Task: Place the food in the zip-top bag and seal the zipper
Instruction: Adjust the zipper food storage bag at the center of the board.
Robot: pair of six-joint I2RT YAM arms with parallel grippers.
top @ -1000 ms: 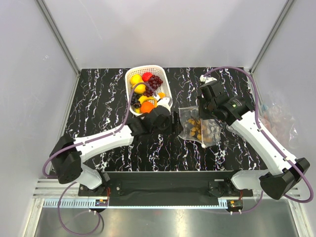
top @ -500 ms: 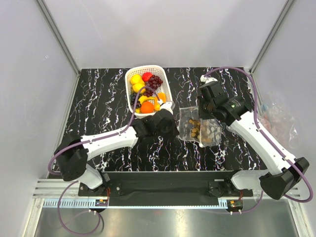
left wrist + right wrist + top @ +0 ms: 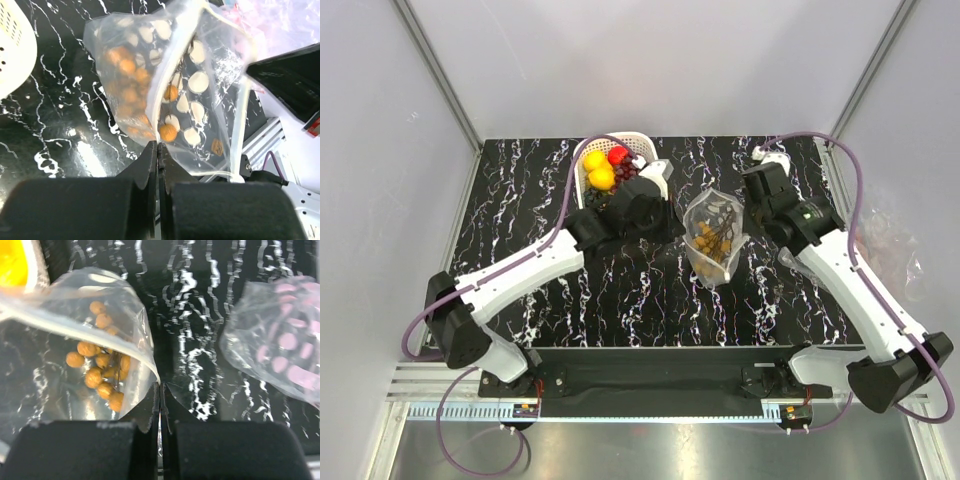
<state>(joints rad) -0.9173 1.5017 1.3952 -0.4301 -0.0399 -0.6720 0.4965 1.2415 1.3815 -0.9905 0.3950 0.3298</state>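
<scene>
The clear zip-top bag (image 3: pixel 713 238) is stretched between my two grippers above the dark marbled table (image 3: pixel 520 220). A bunch of tan grapes (image 3: pixel 100 375) lies inside it and also shows through the plastic as tan grapes (image 3: pixel 127 82). My left gripper (image 3: pixel 159 145) is shut on one edge of the bag, at the bag's left side (image 3: pixel 678 212). At the bag's right side (image 3: pixel 746 214), my right gripper (image 3: pixel 160 386) is shut on the opposite edge. Yellow lemons (image 3: pixel 599 171), a red strawberry (image 3: pixel 618 155) and dark purple grapes (image 3: pixel 630 169) sit in the white basket (image 3: pixel 582 160). My left arm hides the rest of the basket.
The basket's white side (image 3: pixel 12 45) lies close to the left of the bag. A second clear bag with pink spots (image 3: pixel 285 345) lies to the right, beyond the table edge (image 3: pixel 882 240). Grey walls close in the table at the back and sides.
My left gripper has shut on the bag's edge. My left arm has moved up and toward the back and my right arm to the right, and the bag now hangs stretched between them. My left arm now covers more of the basket.
</scene>
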